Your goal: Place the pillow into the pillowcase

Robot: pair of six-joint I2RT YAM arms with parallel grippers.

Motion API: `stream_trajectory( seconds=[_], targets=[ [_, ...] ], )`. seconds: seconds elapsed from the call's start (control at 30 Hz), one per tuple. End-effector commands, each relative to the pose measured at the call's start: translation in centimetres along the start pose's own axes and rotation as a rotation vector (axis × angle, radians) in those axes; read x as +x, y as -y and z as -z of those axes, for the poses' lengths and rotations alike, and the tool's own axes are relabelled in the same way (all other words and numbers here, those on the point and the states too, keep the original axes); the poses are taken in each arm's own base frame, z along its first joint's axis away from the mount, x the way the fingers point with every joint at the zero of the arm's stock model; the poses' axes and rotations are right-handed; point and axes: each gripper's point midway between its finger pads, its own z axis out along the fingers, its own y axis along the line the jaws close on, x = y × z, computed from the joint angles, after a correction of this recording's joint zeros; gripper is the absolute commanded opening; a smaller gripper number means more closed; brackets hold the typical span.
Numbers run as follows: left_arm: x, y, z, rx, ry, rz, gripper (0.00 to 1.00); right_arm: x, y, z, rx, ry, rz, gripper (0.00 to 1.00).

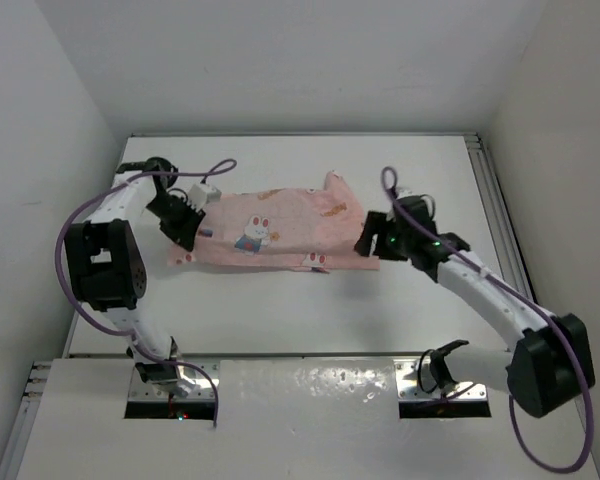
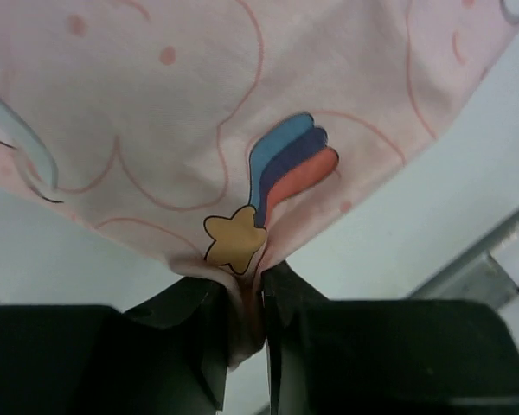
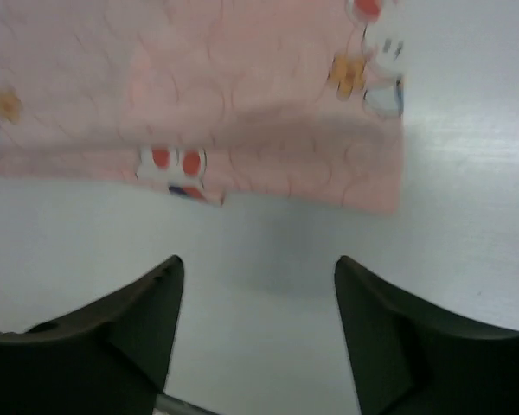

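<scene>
The pale-pink pillowcase (image 1: 280, 228) with a rabbit print lies spread across the middle of the white table. The olive-grey pillow is not visible in any view. My left gripper (image 1: 185, 228) is shut on the pillowcase's left edge; in the left wrist view the pink cloth (image 2: 199, 130) is pinched between the black fingers (image 2: 199, 346) below a yellow star print. My right gripper (image 1: 372, 240) is open and empty at the pillowcase's right end. In the right wrist view its fingers (image 3: 147, 311) stand wide apart over bare table, just short of the cloth's corner (image 3: 363, 173).
The white table (image 1: 310, 300) has a raised rail along its right side (image 1: 495, 210) and walls on three sides. A purple cable (image 1: 215, 170) loops from the left arm near the pillowcase's far left corner.
</scene>
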Motion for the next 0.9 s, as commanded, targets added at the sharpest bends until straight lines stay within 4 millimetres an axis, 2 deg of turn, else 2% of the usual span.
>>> stream_trajectory(
  seconds=[0.0,0.03,0.07,0.1,0.13,0.17,0.27,0.33,0.4,0.47,0.5,0.53,0.67,0.73,0.77,0.8,0.83,0.87],
  targets=[
    [3.8,0.0,0.6,-0.058,-0.115,0.026,0.24,3.7,-0.1,-1.4,0.085,-0.081,0.214,0.73],
    [4.5,0.0,0.8,-0.091,-0.135,0.035,0.41,4.1,-0.3,-1.9,0.094,-0.092,0.236,0.90],
    [5.6,-0.1,0.2,-0.114,-0.164,0.066,0.47,4.3,-0.3,-2.7,0.111,-0.108,0.250,0.94],
    [6.8,-0.5,0.4,-0.160,-0.221,0.081,0.52,4.4,-0.2,-3.1,0.123,-0.117,0.252,0.99],
    [7.5,-0.5,0.6,-0.184,-0.246,0.099,0.59,4.4,-0.2,-3.5,0.133,-0.125,0.248,0.99],
    [8.9,-0.2,0.5,-0.202,-0.303,0.133,0.61,4.1,0.2,-4.2,0.167,-0.129,0.249,0.99],
    [11.2,0.6,0.6,-0.240,-0.378,0.180,0.66,3.0,2.0,-5.2,0.251,-0.134,0.181,0.99],
    [11.7,1.5,0.4,-0.237,-0.374,0.199,0.66,2.5,2.4,-5.8,0.247,-0.135,0.127,0.99],
    [12.0,2.4,-0.8,-0.211,-0.350,0.222,0.67,2.8,2.7,-7.1,0.223,-0.152,0.058,0.99],
    [11.2,2.2,-2.0,-0.221,-0.278,0.257,0.67,3.2,3.0,-7.8,0.225,-0.168,0.046,0.98],
    [11.4,2.3,-2.9,-0.214,-0.270,0.277,0.67,4.2,3.4,-8.5,0.247,-0.197,0.057,0.98],
    [10.8,1.7,-3.3,-0.243,-0.233,0.311,0.67,4.7,3.6,-8.8,0.257,-0.211,0.064,0.97],
    [8.6,0.9,-4.6,-0.244,-0.109,0.350,0.68,7.1,4.7,-10.1,0.290,-0.262,0.061,0.89],
    [7.8,0.5,-5.1,-0.249,-0.058,0.358,0.68,8.0,5.3,-10.5,0.303,-0.268,0.041,0.78],
    [7.8,0.4,-5.4,-0.249,-0.055,0.362,0.68,8.1,5.4,-10.6,0.301,-0.267,0.035,0.72],
    [8.1,0.5,-5.9,-0.240,-0.066,0.368,0.65,8.2,5.4,-10.6,0.298,-0.260,0.028,0.56],
    [8.3,0.4,-6.2,-0.240,-0.070,0.375,0.60,8.7,5.9,-10.5,0.310,-0.259,0.022,0.47],
    [8.5,0.5,-6.5,-0.238,-0.079,0.376,0.49,8.4,6.0,-10.6,0.308,-0.233,0.004,0.37]
  ],
)
